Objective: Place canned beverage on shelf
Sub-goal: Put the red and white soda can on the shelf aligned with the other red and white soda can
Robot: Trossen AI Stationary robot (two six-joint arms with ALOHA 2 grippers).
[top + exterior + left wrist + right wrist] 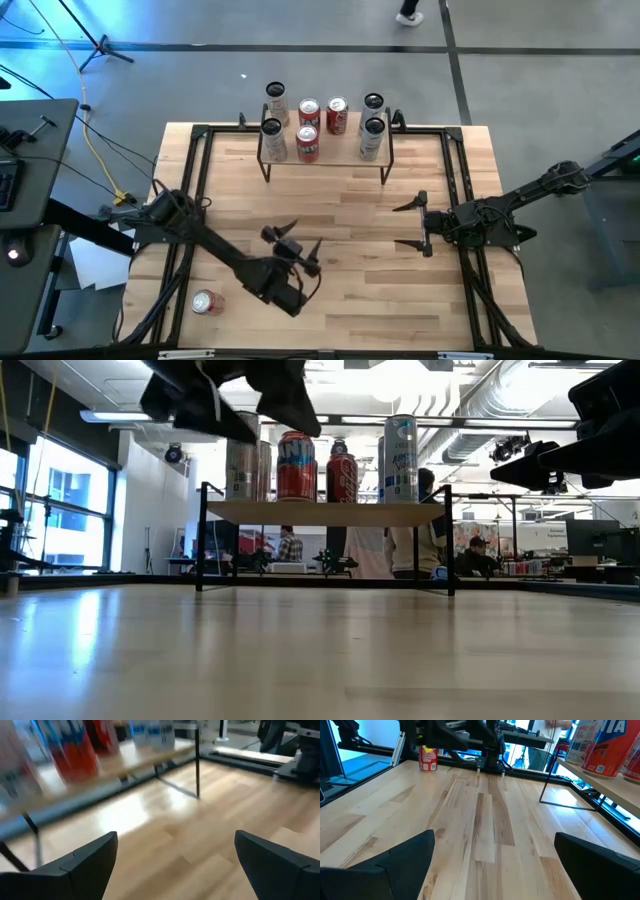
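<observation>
Wooden shelf point(325, 150) at tabletop point(340, 310) far edge carries seven cans. Left gripper point(293, 240) raised mid-tabletop, fingers spread, empty, aimed at shelf. Red can point(207, 302) near front-left corner. Right gripper point(412, 225) spread, empty, by right edge.

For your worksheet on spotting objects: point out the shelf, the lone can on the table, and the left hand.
shelf point(340, 148), high view, bare top board.
lone can point(207, 302), high view, its side.
left hand point(297, 241), high view, between its open fingertips.
</observation>
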